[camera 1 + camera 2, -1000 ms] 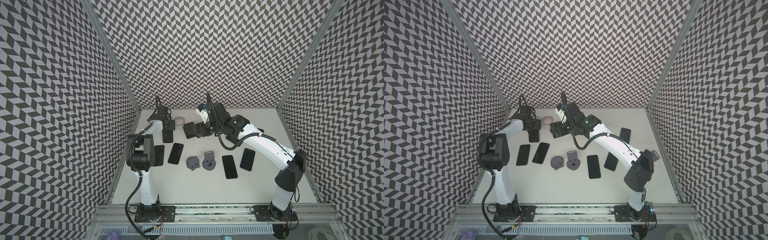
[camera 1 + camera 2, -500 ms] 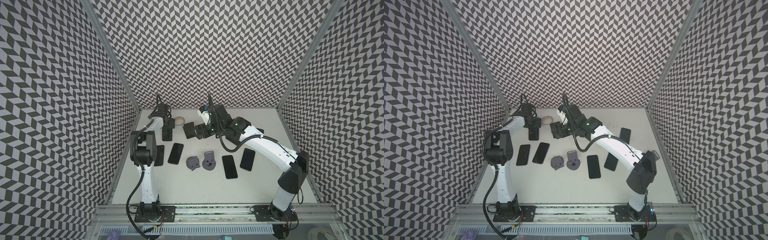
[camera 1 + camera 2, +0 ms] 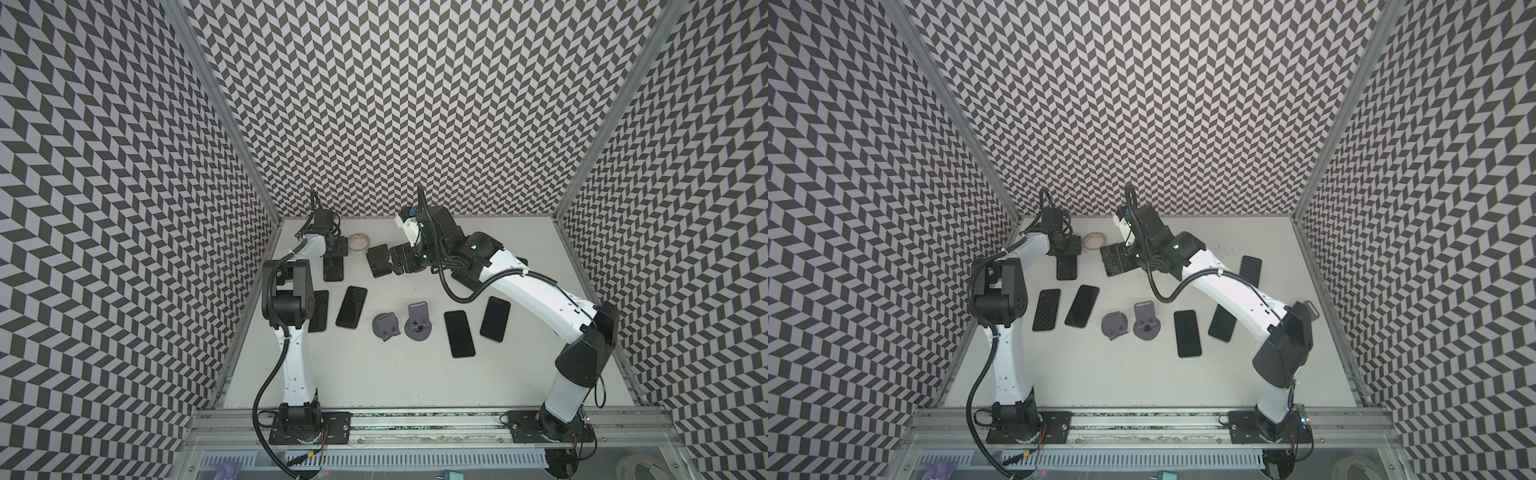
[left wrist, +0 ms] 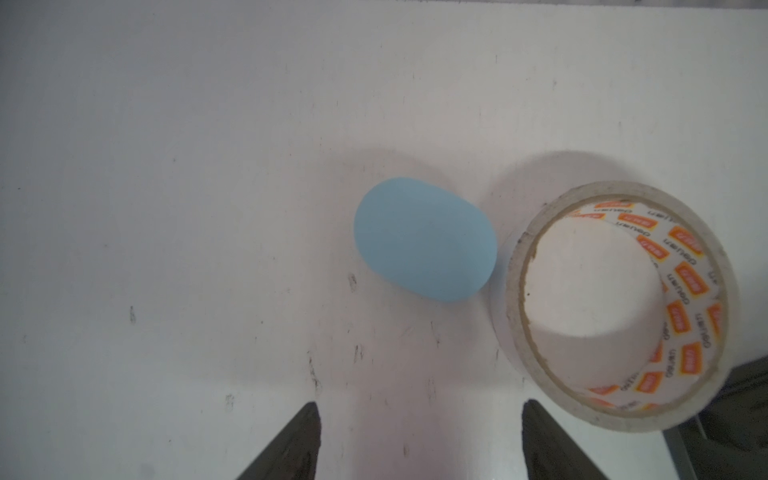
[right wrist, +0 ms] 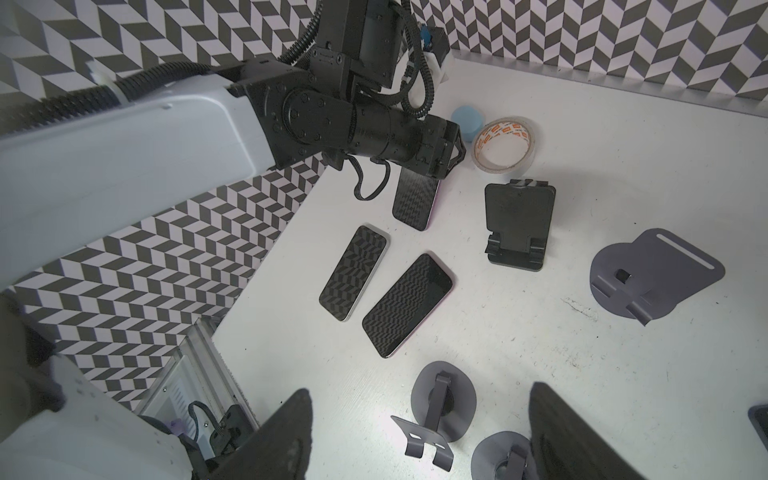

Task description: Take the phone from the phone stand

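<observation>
Fingers of the left tool stand spread over bare table, nothing between them. The right tool hovers spread too, holding nothing. Both tools sit where they were a second ago, while the left elbow and right elbow have drifted slightly right. The phone lies on the table at the far left, its far end hidden under the left tool, so contact cannot be judged. The black phone stand stands just right of it, apart. One grey stand is hidden beneath the right arm in both top views.
</observation>
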